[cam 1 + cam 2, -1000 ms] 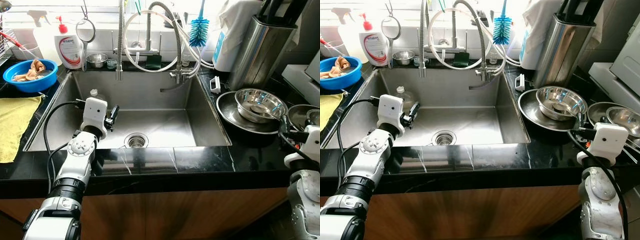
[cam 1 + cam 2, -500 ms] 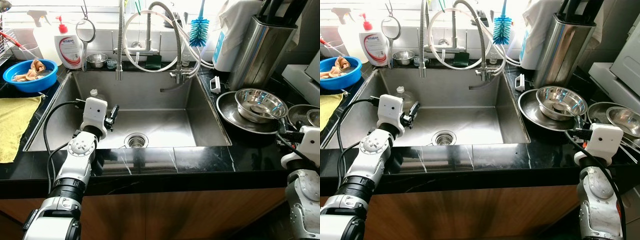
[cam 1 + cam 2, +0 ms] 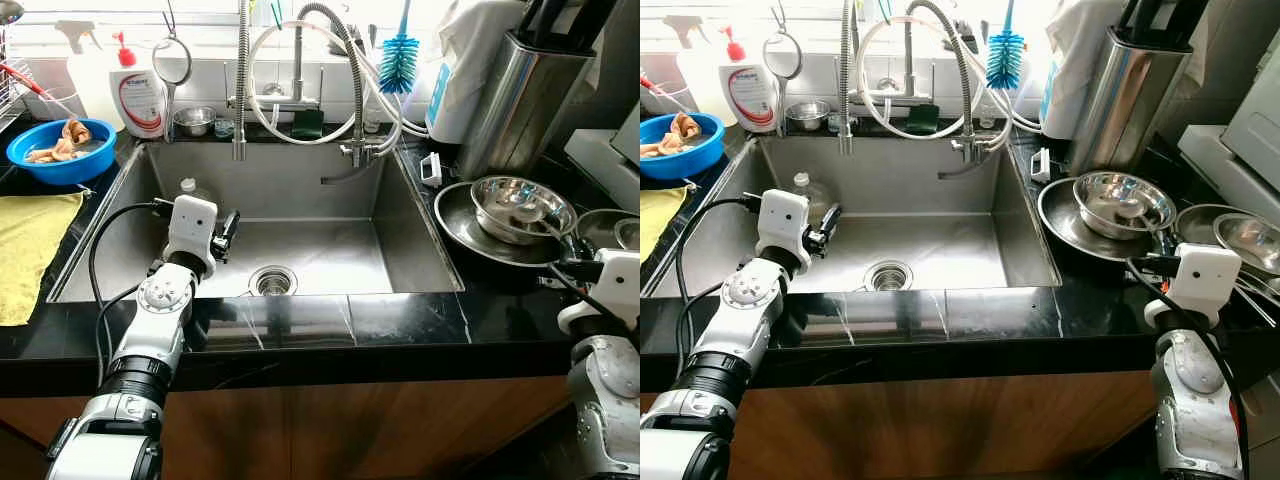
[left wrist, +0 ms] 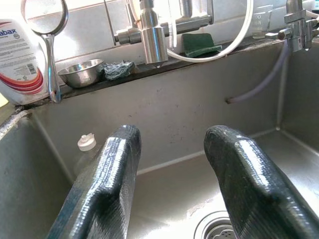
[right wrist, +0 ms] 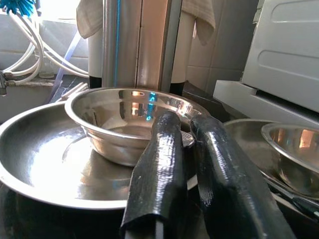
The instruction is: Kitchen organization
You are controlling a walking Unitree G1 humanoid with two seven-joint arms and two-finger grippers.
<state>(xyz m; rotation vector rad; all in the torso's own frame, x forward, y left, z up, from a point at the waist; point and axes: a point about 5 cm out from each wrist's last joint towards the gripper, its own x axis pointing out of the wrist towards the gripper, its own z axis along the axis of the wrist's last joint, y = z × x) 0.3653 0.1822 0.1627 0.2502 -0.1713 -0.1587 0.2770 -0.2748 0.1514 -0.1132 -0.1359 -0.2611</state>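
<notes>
**Standing at the sink, both claws raised**

Starting at my far left, a yellow cloth (image 3: 30,250) lies on the black counter (image 3: 400,320), and behind it a blue bowl (image 3: 60,150) holds some scraps. A white soap bottle (image 3: 137,90) stands at the back by the window, with a small steel cup (image 3: 193,120) just beside it.

My left gripper (image 4: 172,164) hangs over the steel sink (image 3: 400,215), its fingers (image 4: 107,184) spread apart and holding nothing — beyond them lie the drain (image 3: 272,281) and a small clear bottle (image 3: 190,190) with a white cap against the sink's left wall. Behind the basin rise the spring faucet (image 3: 240,80) and a blue bottle brush (image 3: 398,60).

Right of the sink, a steel bowl (image 3: 520,208) sits inside a wide steel plate (image 3: 460,225) on the counter, in front of a tall steel canister (image 3: 520,90). My right gripper (image 5: 192,134) points at that bowl, fingers (image 5: 159,169) nearly together with only a narrow gap, gripping a ladle's handle. More steel dishes (image 3: 1240,235) lie just beside the plate — further right.
</notes>
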